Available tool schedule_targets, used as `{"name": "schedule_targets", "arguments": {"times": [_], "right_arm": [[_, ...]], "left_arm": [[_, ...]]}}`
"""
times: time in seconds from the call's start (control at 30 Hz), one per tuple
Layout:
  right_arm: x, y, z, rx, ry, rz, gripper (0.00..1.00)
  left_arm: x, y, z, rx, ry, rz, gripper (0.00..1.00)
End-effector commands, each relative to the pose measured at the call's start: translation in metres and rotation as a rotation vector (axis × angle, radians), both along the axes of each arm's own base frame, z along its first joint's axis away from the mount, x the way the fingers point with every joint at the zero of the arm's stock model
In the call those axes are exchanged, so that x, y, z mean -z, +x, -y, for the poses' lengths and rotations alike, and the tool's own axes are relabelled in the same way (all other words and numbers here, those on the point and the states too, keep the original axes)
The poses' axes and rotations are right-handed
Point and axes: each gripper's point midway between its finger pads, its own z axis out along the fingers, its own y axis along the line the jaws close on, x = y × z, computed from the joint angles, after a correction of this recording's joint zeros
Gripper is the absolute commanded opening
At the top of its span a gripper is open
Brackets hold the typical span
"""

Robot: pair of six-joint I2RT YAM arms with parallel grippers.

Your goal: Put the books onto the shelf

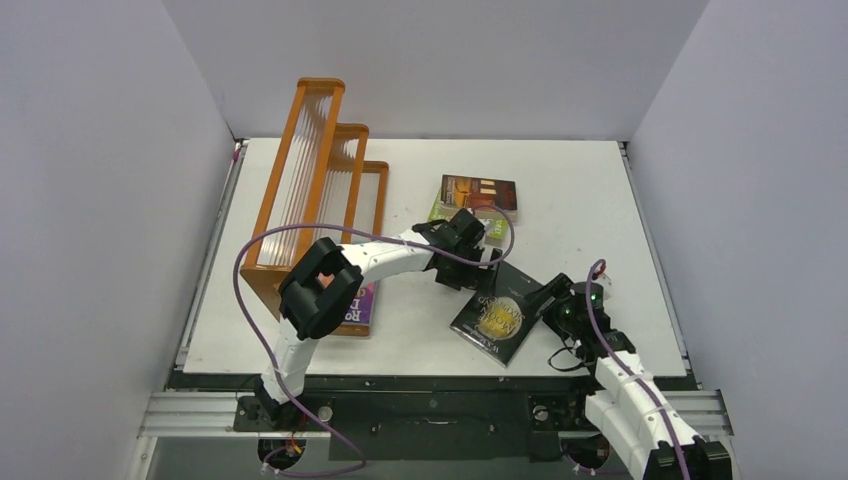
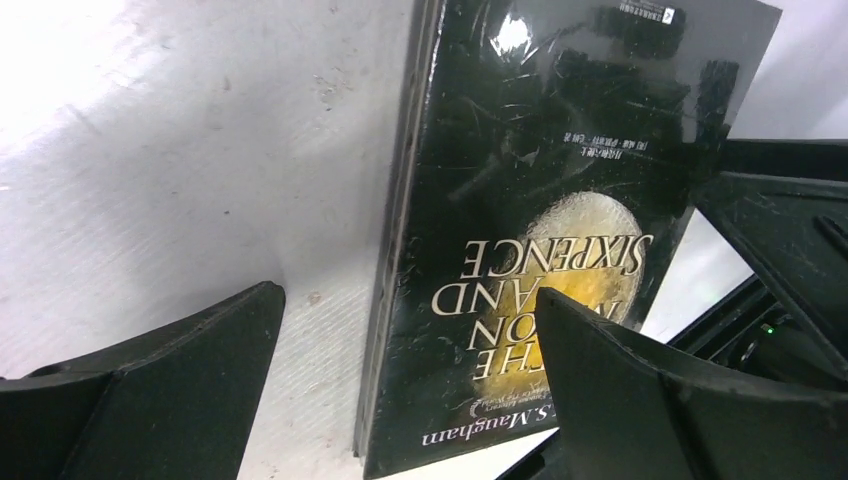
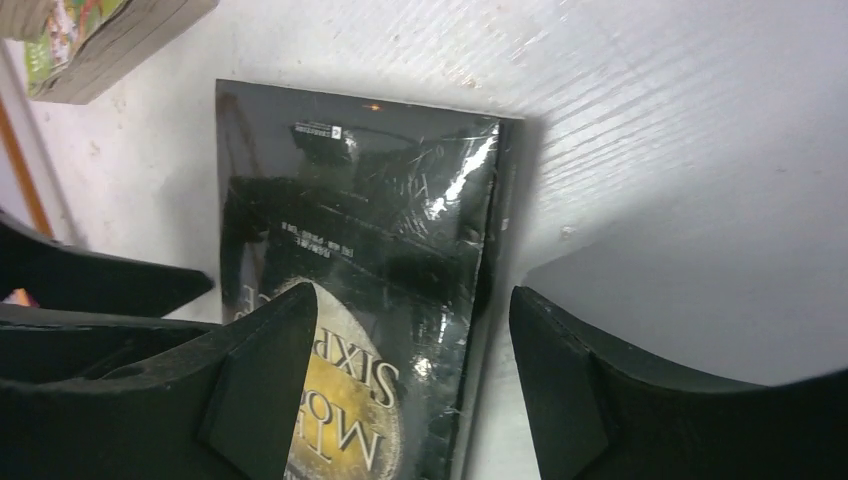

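Left wrist: black book reads "SIXPENCE", "Maugham"; left jaws, right jaws agape, gripping nothing.

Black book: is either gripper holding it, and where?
Nothing held. The black book lies on the table; left gripper and right gripper stand open, each straddling a long edge.

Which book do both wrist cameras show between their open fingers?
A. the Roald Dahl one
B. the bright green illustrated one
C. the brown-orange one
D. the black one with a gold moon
D: the black book with the gold moon lies flat, and its cover shows between the open fingers of the left gripper and of the right gripper.
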Motion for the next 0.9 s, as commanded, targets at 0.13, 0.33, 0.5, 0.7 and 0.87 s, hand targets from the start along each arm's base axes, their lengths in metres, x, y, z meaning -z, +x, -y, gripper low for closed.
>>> {"name": "schedule_targets", "arguments": {"times": [0.13, 0.33, 0.5, 0.7, 0.87], "right_arm": [[-0.018, 0.016, -0.041, -0.098, 0.216, 0.126, 0.66], [-0.033, 0.017, -0.068, -0.184, 0.376, 0.178, 0.67], [-0.037, 0.012, -0.08, -0.237, 0.453, 0.203, 0.67], [-0.037, 0.003, -0.085, -0.263, 0.491, 0.201, 0.58], [-0.056, -0.001, -0.095, -0.312, 0.571, 0.263, 0.56]], "left_arm": [[-0.009, -0.016, 0.037, 0.044, -0.172, -0.092, 0.96], [-0.015, -0.018, 0.038, 0.042, -0.205, -0.103, 0.96], [-0.016, -0.018, 0.04, 0.043, -0.22, -0.107, 0.96], [-0.016, -0.016, 0.038, 0.05, -0.223, -0.107, 0.96], [-0.017, -0.013, 0.036, 0.047, -0.237, -0.114, 0.96]]}}
